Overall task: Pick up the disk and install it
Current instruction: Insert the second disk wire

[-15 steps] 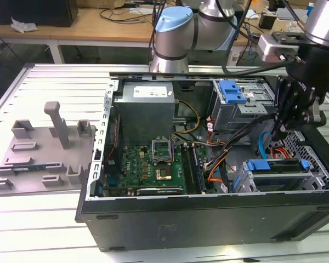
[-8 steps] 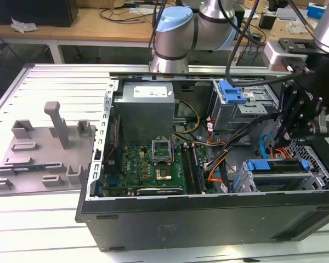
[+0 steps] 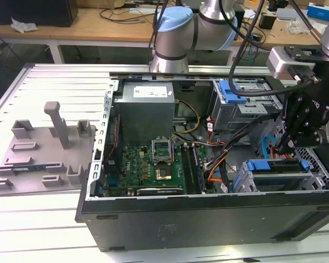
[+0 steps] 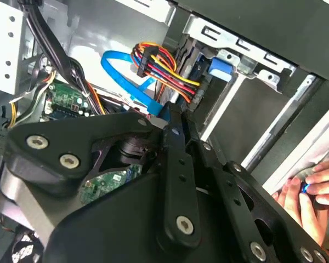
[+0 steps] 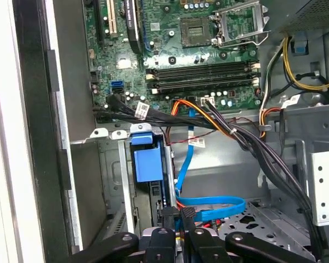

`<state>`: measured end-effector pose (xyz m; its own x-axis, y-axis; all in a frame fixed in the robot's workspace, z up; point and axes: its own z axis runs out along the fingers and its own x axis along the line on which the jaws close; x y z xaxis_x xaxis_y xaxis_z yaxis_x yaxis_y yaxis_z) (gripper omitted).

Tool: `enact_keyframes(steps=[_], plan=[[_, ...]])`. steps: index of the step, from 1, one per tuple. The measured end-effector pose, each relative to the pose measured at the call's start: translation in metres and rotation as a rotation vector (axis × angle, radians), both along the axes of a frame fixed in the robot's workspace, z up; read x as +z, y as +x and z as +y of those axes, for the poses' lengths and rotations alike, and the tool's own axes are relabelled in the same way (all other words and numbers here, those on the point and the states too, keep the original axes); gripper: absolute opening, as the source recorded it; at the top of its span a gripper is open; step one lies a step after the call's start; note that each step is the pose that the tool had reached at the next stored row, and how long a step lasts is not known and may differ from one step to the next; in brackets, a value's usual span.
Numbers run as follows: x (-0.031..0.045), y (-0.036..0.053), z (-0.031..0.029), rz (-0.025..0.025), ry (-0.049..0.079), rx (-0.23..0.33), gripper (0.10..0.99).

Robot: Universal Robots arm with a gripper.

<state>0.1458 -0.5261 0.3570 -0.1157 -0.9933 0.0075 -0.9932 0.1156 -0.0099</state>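
Note:
The disk (image 3: 277, 166) stands on edge in the lower drive bay of the open computer case (image 3: 208, 213), at the exterior view's right, its blue frame along the top. In the first wrist view its blue frame tab (image 5: 145, 164) sits in the bay slot. My gripper (image 3: 281, 149) hangs just above and behind the disk inside the case. Its dark fingers come together to a narrow point in both wrist views (image 5: 178, 224) (image 4: 174, 118), right beside the disk's edge. The gripper looks almost shut, and I see a cable connector pinched between the fingers.
A blue data cable (image 5: 208, 205) and a black and orange cable bundle (image 5: 252, 148) run close to the fingers. The motherboard (image 3: 148, 164), power supply (image 3: 145, 107) and upper drive cage (image 3: 244, 101) fill the case. A grey fixture plate (image 3: 44, 148) lies outside it. A person's hands hold a small object away from the case.

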Motion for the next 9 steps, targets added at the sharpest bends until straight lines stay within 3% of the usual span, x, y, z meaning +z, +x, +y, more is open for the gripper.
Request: enact_keyframes(steps=[6, 9], plan=[[0.0001, -0.0003, -0.0003, 0.0001, -0.002, 0.006, 0.161], [-0.0001, -0.0007, -0.0005, 0.0017, -0.016, 0.019, 0.161]])
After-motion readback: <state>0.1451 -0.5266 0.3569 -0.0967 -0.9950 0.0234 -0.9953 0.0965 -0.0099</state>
